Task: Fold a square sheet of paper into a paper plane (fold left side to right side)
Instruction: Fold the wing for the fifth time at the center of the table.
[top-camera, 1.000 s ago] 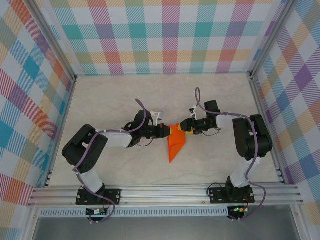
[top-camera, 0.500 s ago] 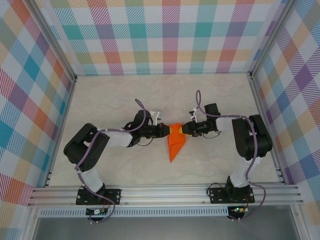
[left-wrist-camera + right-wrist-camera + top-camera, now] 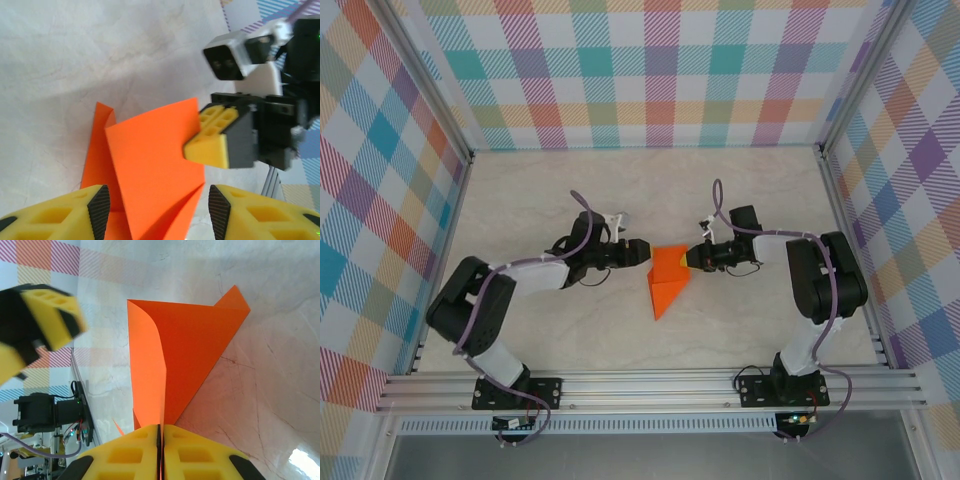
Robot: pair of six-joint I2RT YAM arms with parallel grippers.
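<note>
Right wrist view first: what's the R gripper (image 3: 161,432) doing?
— Its pads (image 3: 125,452) are pressed together, pinching the near edge of the orange sheet (image 3: 185,355). The rest fans out ahead of the jaws, low over the table (image 3: 260,405).
— And the L gripper (image 3: 159,202)?
— Jaws apart, nothing in them. Sheet lies just ahead of the tips, in line w/ the gap. Looks apart from both pads, but can't be sure.
— How'll it handle?
— Prob. v. light and limp. It's thin paper, so it'd likely slide on that smooth top and crumple or tear if tugged. Folded layers look springy; one flap bows at its fold, ahead of the R jaws. I'd grip at an edge or corner, flat pinch, close to a crease where it's prob. stiffest.
— Materials, shapes?
— Sheet: matte, bright orange, sharp creases, overlapping flaps, tapering to a point off to one side of both jaws. Pads: yellow, blocky, w/ lattice holes; the L ones have black ribbed inner faces. Table: pale, marbled, slight sheen.
</note>
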